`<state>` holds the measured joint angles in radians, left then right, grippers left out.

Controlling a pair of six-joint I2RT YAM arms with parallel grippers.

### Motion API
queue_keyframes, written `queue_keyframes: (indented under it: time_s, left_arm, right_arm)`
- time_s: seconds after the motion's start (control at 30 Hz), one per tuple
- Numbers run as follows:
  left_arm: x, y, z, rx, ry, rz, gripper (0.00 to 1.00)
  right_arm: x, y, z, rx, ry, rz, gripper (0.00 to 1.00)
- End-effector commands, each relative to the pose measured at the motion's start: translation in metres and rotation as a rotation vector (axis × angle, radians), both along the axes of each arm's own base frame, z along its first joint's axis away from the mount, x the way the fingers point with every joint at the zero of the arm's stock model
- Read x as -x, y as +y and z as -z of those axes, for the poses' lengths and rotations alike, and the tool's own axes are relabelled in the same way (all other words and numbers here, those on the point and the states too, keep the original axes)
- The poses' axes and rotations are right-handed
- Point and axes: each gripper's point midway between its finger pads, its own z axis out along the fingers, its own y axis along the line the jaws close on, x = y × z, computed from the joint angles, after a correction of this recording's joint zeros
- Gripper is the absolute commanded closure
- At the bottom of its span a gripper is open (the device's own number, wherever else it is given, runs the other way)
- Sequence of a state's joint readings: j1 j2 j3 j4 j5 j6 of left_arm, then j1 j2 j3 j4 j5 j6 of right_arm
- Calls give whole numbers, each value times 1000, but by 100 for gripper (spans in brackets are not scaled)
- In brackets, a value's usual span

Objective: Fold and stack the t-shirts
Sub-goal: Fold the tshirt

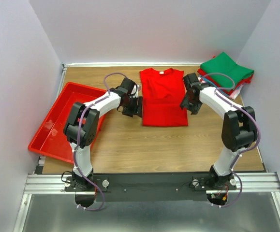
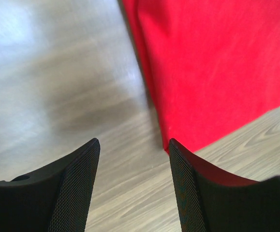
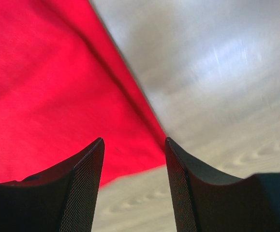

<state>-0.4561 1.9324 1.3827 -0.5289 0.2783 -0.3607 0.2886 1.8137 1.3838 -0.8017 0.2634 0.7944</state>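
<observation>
A bright red t-shirt (image 1: 163,99) lies flat on the wooden table (image 1: 130,145), its sides folded in to a narrow rectangle, with a small white tag at the far neck edge. My left gripper (image 1: 133,107) hovers just off its left edge, open, with only bare wood between its fingers. In the left wrist view the left gripper (image 2: 134,142) has the red cloth (image 2: 217,63) to its upper right. My right gripper (image 1: 190,104) is at the shirt's right edge, open and empty. In the right wrist view the right gripper (image 3: 134,141) sits over the corner of the cloth (image 3: 48,87).
A pile of folded t-shirts (image 1: 227,72), green on top with red and other colours beneath, sits at the back right corner. A red plastic tray (image 1: 52,128) lies along the table's left side. White walls close in on three sides.
</observation>
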Motion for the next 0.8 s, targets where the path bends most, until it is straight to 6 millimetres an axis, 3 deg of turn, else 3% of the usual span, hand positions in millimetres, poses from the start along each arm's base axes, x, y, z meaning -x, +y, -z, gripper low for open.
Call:
queue_keyframes:
  time_s: [0.0, 0.03, 0.2, 0.77]
  left_arm:
    - [14, -5, -7, 33, -22, 39, 33]
    - [16, -4, -6, 31, -24, 41, 33]
    - [26, -5, -4, 53, -14, 38, 33]
    - [32, -24, -1, 110, 6, 60, 33]
  right_arm:
    - [15, 13, 0, -96, -21, -6, 40]
    - [26, 10, 9, -92, 4, -3, 40]
    - [42, 9, 19, -113, 16, 8, 42]
    - [63, -6, 55, -40, 107, 36, 50]
